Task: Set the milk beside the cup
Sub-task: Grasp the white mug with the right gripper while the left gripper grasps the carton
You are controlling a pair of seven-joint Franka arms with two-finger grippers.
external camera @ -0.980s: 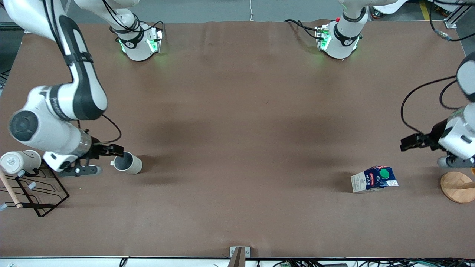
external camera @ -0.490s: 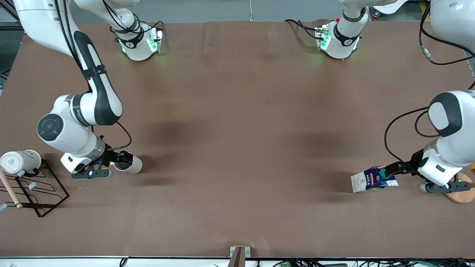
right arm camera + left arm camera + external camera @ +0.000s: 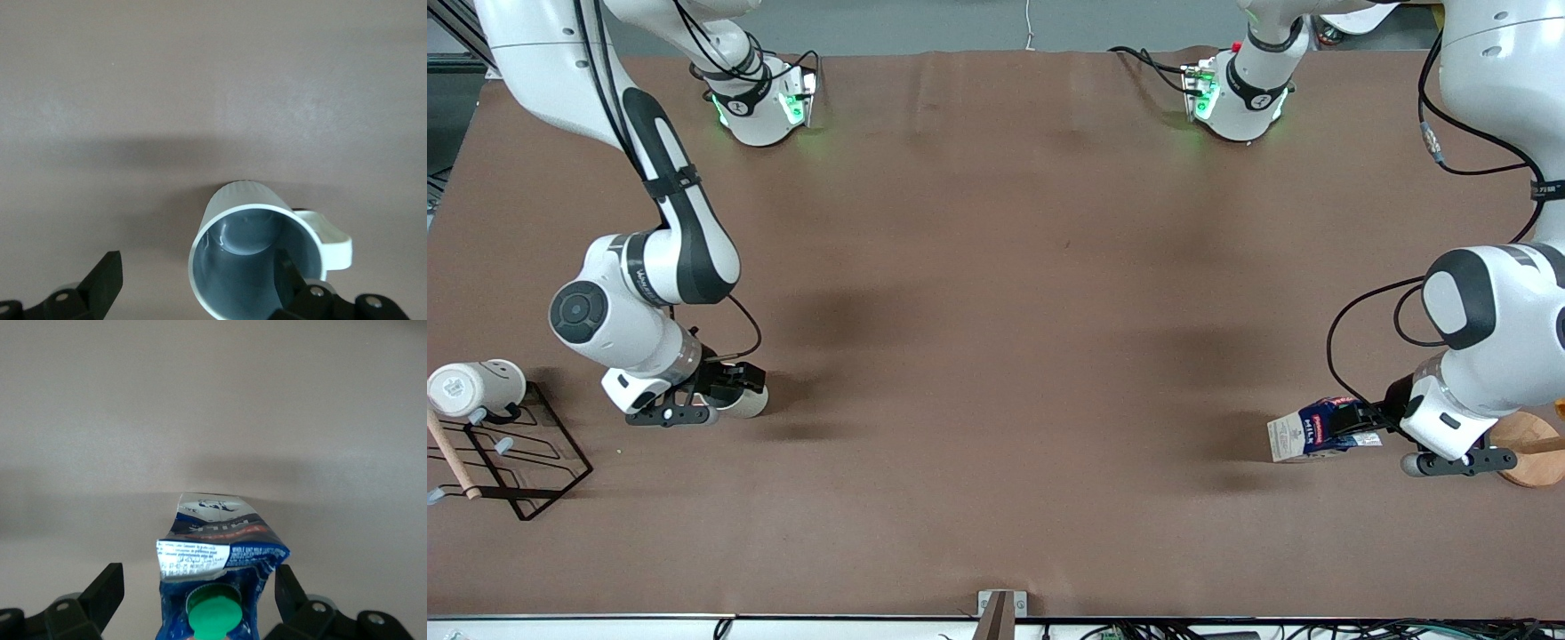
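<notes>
The milk (image 3: 1303,436) is a dark blue and white carton toward the left arm's end of the table. My left gripper (image 3: 1356,418) is open at its top end. In the left wrist view the carton (image 3: 220,543) and its green cap (image 3: 213,618) lie between the fingers of my left gripper (image 3: 199,597), with gaps on both sides. The cup (image 3: 752,404) is a grey-beige mug toward the right arm's end. My right gripper (image 3: 736,385) is open at its rim. In the right wrist view one finger (image 3: 291,275) of my right gripper (image 3: 199,277) is over the cup's (image 3: 250,247) mouth and the other is outside it.
A white smiley mug (image 3: 476,384) sits on a black wire rack (image 3: 525,471) with a wooden stick (image 3: 449,462) at the right arm's end. A round wooden stand (image 3: 1529,458) sits beside my left hand. A metal bracket (image 3: 996,609) sits at the table's near edge.
My left gripper has moved over to the milk and now straddles its top. My right gripper has moved onto the cup's rim. The milk and cup have stayed in place.
</notes>
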